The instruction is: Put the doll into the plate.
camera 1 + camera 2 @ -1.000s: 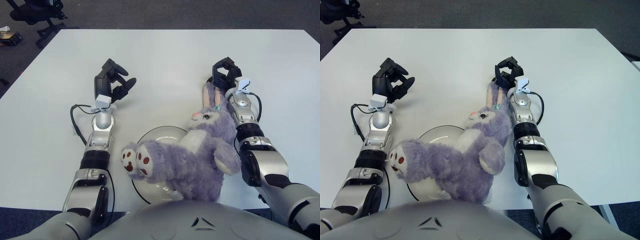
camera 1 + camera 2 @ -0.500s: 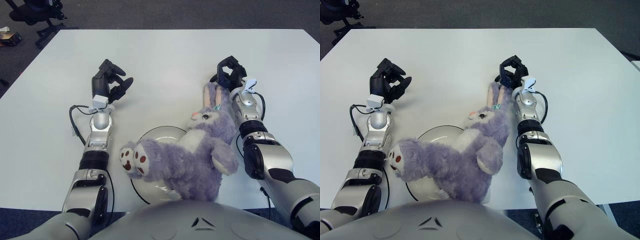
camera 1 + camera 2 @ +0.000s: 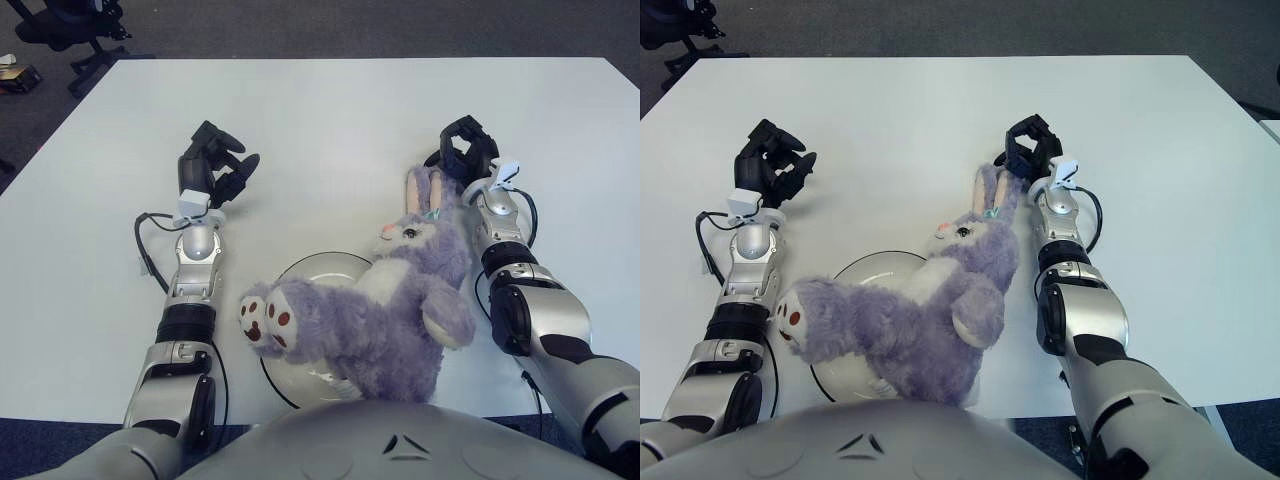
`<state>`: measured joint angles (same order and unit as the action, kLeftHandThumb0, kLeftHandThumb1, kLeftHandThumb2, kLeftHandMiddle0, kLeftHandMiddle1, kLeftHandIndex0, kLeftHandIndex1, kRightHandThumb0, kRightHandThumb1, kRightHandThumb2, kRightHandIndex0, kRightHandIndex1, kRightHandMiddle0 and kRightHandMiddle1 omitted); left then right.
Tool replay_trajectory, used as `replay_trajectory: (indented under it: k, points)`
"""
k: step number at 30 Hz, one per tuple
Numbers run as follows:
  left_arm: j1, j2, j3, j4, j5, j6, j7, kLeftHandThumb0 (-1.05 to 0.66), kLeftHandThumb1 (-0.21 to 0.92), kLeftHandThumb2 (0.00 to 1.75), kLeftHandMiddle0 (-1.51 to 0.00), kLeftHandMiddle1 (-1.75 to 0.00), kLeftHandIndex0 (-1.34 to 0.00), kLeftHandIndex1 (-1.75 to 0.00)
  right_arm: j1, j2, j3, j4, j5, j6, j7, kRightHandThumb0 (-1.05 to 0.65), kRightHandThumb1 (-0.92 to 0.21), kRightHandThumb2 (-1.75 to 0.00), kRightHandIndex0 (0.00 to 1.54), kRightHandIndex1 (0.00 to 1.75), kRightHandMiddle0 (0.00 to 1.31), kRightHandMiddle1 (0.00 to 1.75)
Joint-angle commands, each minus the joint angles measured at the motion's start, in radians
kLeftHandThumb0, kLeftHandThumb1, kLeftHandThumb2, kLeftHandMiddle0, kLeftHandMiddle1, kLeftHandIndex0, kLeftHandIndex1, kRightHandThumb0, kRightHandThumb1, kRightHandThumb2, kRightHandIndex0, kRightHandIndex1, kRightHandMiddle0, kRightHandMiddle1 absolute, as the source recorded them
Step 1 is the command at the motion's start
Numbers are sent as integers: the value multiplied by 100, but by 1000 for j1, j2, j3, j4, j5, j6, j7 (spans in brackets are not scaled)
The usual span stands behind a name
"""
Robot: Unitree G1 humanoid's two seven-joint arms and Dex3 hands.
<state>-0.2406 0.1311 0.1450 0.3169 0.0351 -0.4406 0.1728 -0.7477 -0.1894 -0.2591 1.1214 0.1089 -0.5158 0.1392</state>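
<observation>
A purple plush rabbit doll lies on its side across the white, dark-rimmed plate near the table's front edge. Its feet point left and its ears point away from me. It covers most of the plate. My right hand shows just right of and beyond the ear tips, with its fingers loosely curled and nothing in them. My left hand is over the table well left of the plate, fingers curled and holding nothing.
The white table stretches far beyond both hands. A black cable loops beside my left forearm. An office chair stands on the dark floor past the table's far left corner.
My right hand has drawn to the right, away from the doll's ears. My left hand has drifted left. The doll stays across the plate, shifted only slightly.
</observation>
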Motion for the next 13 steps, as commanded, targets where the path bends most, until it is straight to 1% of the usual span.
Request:
replay_trajectory:
  k: [1,13]
  points:
    - [78,-29,5,10,-12,33,1,-8,92,10,-87,-175,-63,-175,-17,-13,-15,9,21,-19,6,-38,-70,-81,89,175,34,175]
    - [82,-34,21,-21,-18,91,7,-9,92,11,-88,-175,-63,-175,-28,-26,-60,31,54,-39,20,-38,-70,-82,89,175,34,175]
